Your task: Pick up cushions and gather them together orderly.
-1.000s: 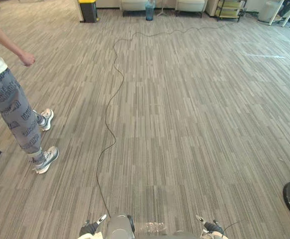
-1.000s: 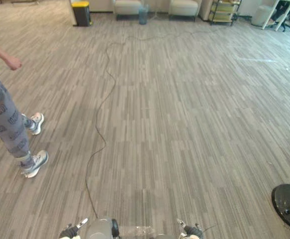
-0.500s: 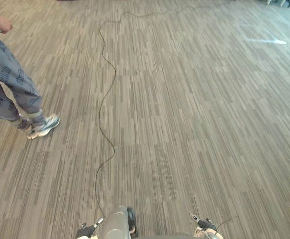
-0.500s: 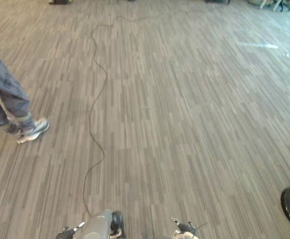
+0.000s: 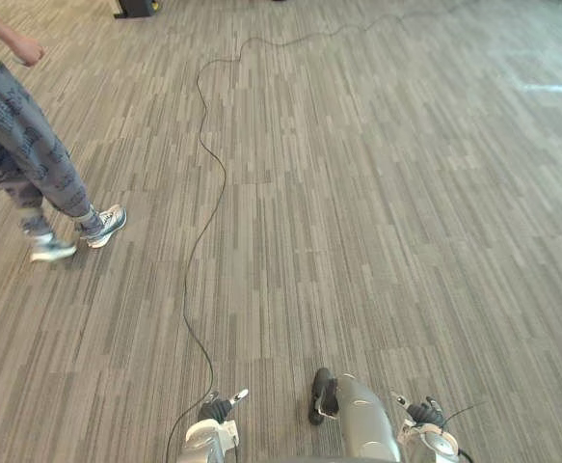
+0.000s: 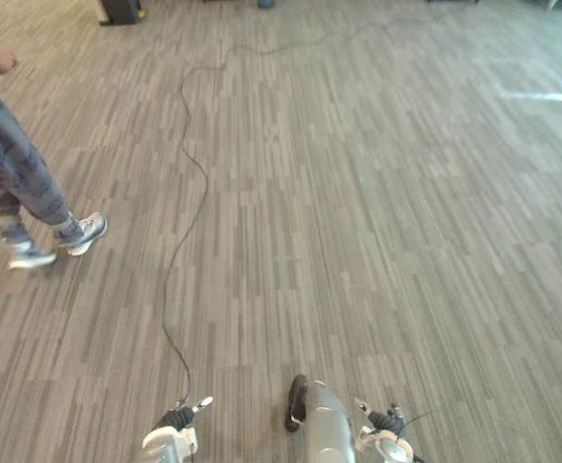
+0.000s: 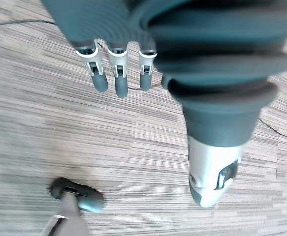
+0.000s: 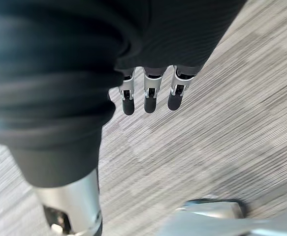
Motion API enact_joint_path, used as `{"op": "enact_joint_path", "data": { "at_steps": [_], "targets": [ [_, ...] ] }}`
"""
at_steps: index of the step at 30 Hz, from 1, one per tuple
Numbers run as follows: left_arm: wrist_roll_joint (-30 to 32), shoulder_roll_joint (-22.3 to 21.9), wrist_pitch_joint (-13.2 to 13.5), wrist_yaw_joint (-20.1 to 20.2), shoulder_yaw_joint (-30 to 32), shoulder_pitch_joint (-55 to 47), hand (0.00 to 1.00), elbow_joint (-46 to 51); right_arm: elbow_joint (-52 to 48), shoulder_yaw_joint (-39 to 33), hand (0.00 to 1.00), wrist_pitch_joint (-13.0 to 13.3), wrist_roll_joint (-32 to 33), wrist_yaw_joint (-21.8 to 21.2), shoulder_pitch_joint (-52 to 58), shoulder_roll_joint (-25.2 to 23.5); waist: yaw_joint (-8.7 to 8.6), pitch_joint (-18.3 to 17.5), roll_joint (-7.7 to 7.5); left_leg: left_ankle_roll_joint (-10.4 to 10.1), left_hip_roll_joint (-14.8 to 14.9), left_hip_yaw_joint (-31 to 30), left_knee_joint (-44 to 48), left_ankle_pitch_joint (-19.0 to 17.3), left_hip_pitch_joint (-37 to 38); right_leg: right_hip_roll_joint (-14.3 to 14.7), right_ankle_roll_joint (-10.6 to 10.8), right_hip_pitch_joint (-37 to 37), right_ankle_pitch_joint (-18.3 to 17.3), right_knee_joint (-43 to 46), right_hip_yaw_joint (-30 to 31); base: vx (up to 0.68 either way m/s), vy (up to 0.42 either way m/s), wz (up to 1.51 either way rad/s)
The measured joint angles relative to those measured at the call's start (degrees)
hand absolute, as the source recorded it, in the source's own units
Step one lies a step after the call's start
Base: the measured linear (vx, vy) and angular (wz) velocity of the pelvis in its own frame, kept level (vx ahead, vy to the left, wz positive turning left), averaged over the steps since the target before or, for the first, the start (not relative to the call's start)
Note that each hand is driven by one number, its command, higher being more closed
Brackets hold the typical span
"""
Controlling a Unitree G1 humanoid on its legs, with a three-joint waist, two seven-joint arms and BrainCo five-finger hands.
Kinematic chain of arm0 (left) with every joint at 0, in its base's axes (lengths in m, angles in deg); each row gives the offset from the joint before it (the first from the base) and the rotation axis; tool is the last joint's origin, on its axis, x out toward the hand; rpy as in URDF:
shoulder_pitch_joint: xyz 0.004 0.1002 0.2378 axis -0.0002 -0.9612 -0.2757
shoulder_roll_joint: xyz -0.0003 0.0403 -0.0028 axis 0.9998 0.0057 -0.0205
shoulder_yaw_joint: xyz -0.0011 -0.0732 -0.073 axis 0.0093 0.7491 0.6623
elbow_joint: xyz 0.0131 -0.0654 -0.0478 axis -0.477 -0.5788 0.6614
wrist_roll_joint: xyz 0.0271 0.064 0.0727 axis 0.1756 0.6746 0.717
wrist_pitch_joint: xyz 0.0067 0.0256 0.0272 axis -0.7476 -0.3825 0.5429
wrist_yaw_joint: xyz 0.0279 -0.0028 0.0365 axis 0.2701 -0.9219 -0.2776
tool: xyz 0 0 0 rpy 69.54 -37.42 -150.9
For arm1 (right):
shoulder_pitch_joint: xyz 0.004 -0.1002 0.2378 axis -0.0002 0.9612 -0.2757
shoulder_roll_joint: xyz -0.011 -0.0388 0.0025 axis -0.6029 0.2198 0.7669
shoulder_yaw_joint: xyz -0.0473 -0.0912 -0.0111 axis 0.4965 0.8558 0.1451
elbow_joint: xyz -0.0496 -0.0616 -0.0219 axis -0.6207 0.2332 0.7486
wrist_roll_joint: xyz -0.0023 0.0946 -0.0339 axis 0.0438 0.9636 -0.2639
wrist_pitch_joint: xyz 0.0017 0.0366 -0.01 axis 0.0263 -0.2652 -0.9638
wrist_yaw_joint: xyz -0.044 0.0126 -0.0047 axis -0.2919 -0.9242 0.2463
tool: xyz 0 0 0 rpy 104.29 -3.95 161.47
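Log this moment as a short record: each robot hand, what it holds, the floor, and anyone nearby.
left robot hand: open, fingers straight, pointing down at the floor, holding nothing
right robot hand: open, fingers relaxed above the floor, holding nothing
floor: grey striped carpet ahead of the robot
person: on the robot's left, patterned grey trousers, legs apart as in a stride
shoes: light sneakers, both on the carpet
task state: no cushion in either hand yet
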Motion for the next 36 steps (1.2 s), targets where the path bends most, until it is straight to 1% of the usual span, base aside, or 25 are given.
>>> {"op": "enact_joint_path", "data": {
  "at_steps": [2, 4, 6, 8, 9, 11, 12, 13, 14, 15, 16, 17, 18, 19, 20, 22, 26, 29, 30, 31, 32, 33, 34, 35, 36],
  "targets": [
    [0.1, 0.7, 0.1, -0.1, 1.3, -0.1, 0.00, 1.8, 0.0, 2.7, 0.00, -0.1, 0.1, -0.1, -0.1, -0.9, 1.07, 1.0, -1.56, 0.4, 2.2, 1.7, 10.4, -1.8, -6.8, 2.4, -1.0, 9.4, -0.6, -5.3, 3.0, 0.60, -0.123, -0.72],
    [0.4, 1.4, 0.6, -0.1, 1.2, -0.6, 0.00, 4.0, 0.2, 4.6, 0.00, -0.1, 0.1, 0.0, 0.0, -2.0, 1.75, 0.5, -4.11, 2.4, 1.8, 4.9, 9.9, -4.6, -15.2, 2.3, -0.4, 17.3, -1.7, -12.3, 7.0, 0.65, -0.068, -0.74],
    [0.4, 2.1, 0.6, -0.1, 0.7, -0.7, 0.00, 4.7, 0.8, 4.7, 0.00, -0.2, 0.1, 0.0, -0.8, -2.6, 2.71, 0.4, -3.75, 2.9, 1.1, 7.6, 2.5, -7.5, -21.4, 2.1, 0.7, 22.6, -2.3, -16.2, 11.2, 0.48, 0.049, -0.91],
    [-0.2, 2.4, 0.9, -0.2, 0.2, -1.4, 0.00, 4.8, 1.0, 5.8, 0.00, -0.4, 0.1, 0.1, -0.8, -2.6, 3.07, 0.6, -3.94, 3.2, -2.5, 8.6, -11.7, -9.1, -24.2, 0.7, 1.8, 27.7, -3.0, -19.6, 14.1, 0.70, 0.186, -0.73],
    [-0.2, 2.3, 1.4, -0.2, -0.1, -1.5, 0.00, 4.8, 1.3, 5.4, 0.00, -0.4, 0.1, 0.1, -0.9, -2.8, 3.53, 0.7, -4.27, 3.0, -5.7, 8.4, -23.6, -8.3, -24.4, -0.6, 2.3, 29.9, -3.4, -20.8, 15.6, 0.81, 0.293, -0.64],
    [-0.3, 2.3, 2.0, -0.2, -1.3, -1.4, 0.00, 4.9, 3.6, 4.9, 0.00, -0.2, 0.1, 0.1, -1.4, -2.6, 4.40, 0.6, -4.03, 0.7, -10.3, 5.2, -44.6, -2.0, -24.8, -2.1, 2.8, 32.2, -3.9, -22.7, 19.2, 0.65, 0.317, -0.89],
    [-0.8, 2.4, 2.4, -0.1, -1.3, -1.3, 0.00, 4.9, 4.8, 5.3, 0.00, -0.3, 0.0, 0.1, -1.9, -2.6, 5.11, 0.6, -4.14, 0.8, -10.6, 4.3, -46.0, 3.4, -24.7, -2.5, 3.0, 33.0, -4.4, -23.2, 21.8, 0.66, 0.374, -1.12],
    [-0.7, 3.5, 2.6, 0.0, -2.2, -1.1, 0.00, 4.7, 5.3, 5.6, 0.00, -0.4, 0.0, 0.0, -2.0, -4.0, 5.41, 0.0, -6.05, 2.8, -12.3, 4.9, -45.3, 5.6, -23.9, -4.5, 2.8, 33.3, -4.4, -21.9, 24.3, 0.64, 0.387, -0.92],
    [-0.5, 3.9, 2.7, 0.1, -2.3, -1.1, 0.00, 4.7, 5.2, 5.6, 0.00, -0.2, 0.0, 0.0, -1.9, -4.5, 5.06, -0.4, -7.10, 4.3, -12.7, 5.7, -43.7, 4.2, -24.1, -5.5, 3.0, 31.8, -4.3, -19.4, 25.0, 0.64, 0.381, -0.58],
    [-0.8, 4.2, 2.8, 0.3, -2.0, -1.1, 0.00, 4.8, 5.1, 5.2, 0.00, -0.1, 0.0, 0.0, -1.5, -4.4, 4.93, -0.7, -7.73, 7.0, -13.1, 6.0, -39.4, 0.4, -25.1, -6.2, 5.1, 29.7, -4.2, -13.8, 25.9, 0.49, 0.302, -0.25],
    [-1.6, 4.2, 2.8, 0.4, -1.3, -1.0, 0.00, 4.8, 4.6, 4.9, 0.00, 0.0, -0.1, 0.0, -0.8, -4.3, 4.86, -0.6, -8.56, 7.5, -13.6, 6.8, -35.9, -2.8, -24.8, -7.1, 7.1, 28.6, -4.3, -8.6, 26.5, 0.87, 0.460, -0.40],
    [-3.2, 5.0, 2.5, 0.1, -1.2, -0.8, 0.00, 4.2, 4.7, 3.8, 0.00, 0.4, -0.1, 0.0, 0.0, -4.3, 5.12, -0.6, -10.57, 8.0, -14.6, 9.7, -31.8, -9.0, -21.4, -9.3, 15.3, 22.3, -1.0, 10.4, 26.9, 0.61, 0.310, -0.38],
    [-3.6, 5.2, 2.4, -0.1, -1.3, -0.8, 0.00, 4.1, 4.7, 3.8, 0.00, 0.4, -0.1, 0.0, 0.0, -4.3, 5.19, -0.5, -10.68, 8.0, -14.7, 10.1, -31.4, -10.0, -20.6, -9.7, 17.6, 20.5, 0.7, 14.7, 26.9, 0.59, 0.283, -0.53],
    [-4.2, 5.6, 2.3, -0.2, -1.7, -0.8, 0.00, 3.7, 4.7, 3.9, 0.00, 0.6, -0.1, -0.1, 0.0, -4.2, 5.04, -0.4, -10.70, 7.6, -14.9, 10.5, -30.7, -12.3, -18.2, -10.2, 21.9, 16.3, 3.7, 24.2, 26.0, 0.41, 0.155, -0.44],
    [-4.7, 6.0, 1.3, -0.5, -3.0, -0.7, 0.00, 2.5, 4.3, 3.9, 0.00, 1.0, -0.2, -0.2, 0.2, -2.9, 3.50, 0.0, -10.31, 8.0, -14.9, 10.8, -31.4, -16.0, -11.8, -12.9, 19.1, 9.7, 3.0, 37.2, 18.4, 0.52, 0.182, -0.38],
    [-4.8, 5.9, 1.2, -0.5, -3.8, -0.7, 0.00, 2.5, 4.1, 3.9, 0.00, 0.9, -0.3, -0.1, 1.3, -2.4, 3.41, 0.3, -9.52, 7.4, -14.6, 11.3, -33.9, -17.7, -6.6, -13.7, 15.7, 5.7, 1.0, 39.5, 14.1, 0.59, 0.109, -0.22],
    [-5.5, 5.6, 1.3, -0.3, -5.1, -0.3, 0.00, 1.0, 1.8, 1.3, 0.00, 1.7, 0.0, -0.3, 2.0, -2.3, 1.91, 0.4, -9.38, 5.0, -13.1, 13.1, -43.7, -18.1, 6.4, -13.6, 11.7, -4.2, -3.4, 23.3, 2.2, 0.57, -0.040, -0.01],
    [-5.5, 4.7, 1.3, -0.3, -5.9, -0.6, 0.00, -0.1, 2.0, 0.7, 0.00, 1.4, 0.0, -0.6, 1.8, -0.6, 0.28, 0.3, -7.69, 3.8, -11.8, 16.0, -51.3, -17.9, 14.9, -11.7, 8.4, -8.3, 3.3, -3.6, -3.8, 0.75, -0.122, 0.06],
    [-5.4, 4.6, 1.3, -0.2, -6.2, -0.7, 0.00, -0.5, 2.3, 0.5, 0.00, 0.7, 0.0, -0.6, 2.0, -0.2, 0.11, 0.4, -7.52, 3.6, -11.8, 16.0, -52.8, -17.8, 18.0, -11.2, 7.2, -9.0, 9.0, -11.0, -4.5, 0.79, -0.160, 0.08],
    [-5.0, 4.3, 1.2, -0.3, -6.1, -0.9, 0.00, -0.8, 2.3, 0.5, 0.00, 0.3, 0.0, -0.7, 2.6, -0.1, -0.21, 0.4, -6.76, 2.5, -11.2, 16.0, -53.1, -17.2, 20.3, -10.4, 3.0, -8.4, 15.7, -10.4, -5.0, 0.84, -0.181, -0.15],
    [-4.7, 3.2, 1.1, -0.2, -5.1, -1.1, 0.00, -1.0, 2.2, -0.2, 0.00, 0.2, -0.1, -1.0, 2.6, 1.0, -0.07, 0.1, -5.00, -1.2, -9.1, 16.5, -52.5, -15.1, 21.7, -9.2, 0.2, -9.1, 14.7, -5.7, -5.4, 0.83, -0.213, -0.31],
    [-4.2, 2.5, 1.0, 0.0, -5.0, -1.2, 0.00, -1.2, 2.0, -0.4, 0.00, 0.2, -0.1, -1.2, 2.6, 1.5, -0.44, -0.3, -3.39, -3.6, -7.1, 14.7, -48.1, -11.5, 21.0, -8.7, -0.5, -10.2, 9.3, 0.4, -5.4, 0.99, -0.320, -0.36],
    [-3.8, 2.1, 1.0, 0.0, -4.9, -1.1, 0.00, -1.3, 1.9, -0.9, 0.00, 0.2, -0.1, -1.4, 2.6, 1.5, -0.61, -0.1, -3.08, -3.2, -6.5, 13.6, -45.4, -9.8, 20.3, -8.2, -0.8, -10.0, 7.5, 2.0, -5.4, 0.96, -0.365, -0.49],
    [-2.4, 1.5, 0.8, 0.0, -4.8, -1.2, 0.00, -1.2, 1.8, -1.9, 0.00, 0.1, -0.1, -1.5, 2.5, 1.6, -0.66, -0.1, -1.56, -1.0, -3.2, 8.7, -29.5, -0.4, 14.0, -5.4, -1.2, -7.1, 2.8, 2.4, -4.6, 0.80, -0.298, -0.51],
    [-1.9, 1.4, 0.6, 0.1, -4.6, -0.9, 0.00, -0.6, 1.8, -1.8, 0.00, 0.0, -0.1, -1.4, 2.5, 1.8, -0.81, -0.2, -0.32, -0.3, -0.4, 3.9, -13.9, 3.6, 6.1, -2.8, -1.4, -3.7, 1.5, -0.1, -4.5, 0.77, -0.217, -0.71]
  ]
}}
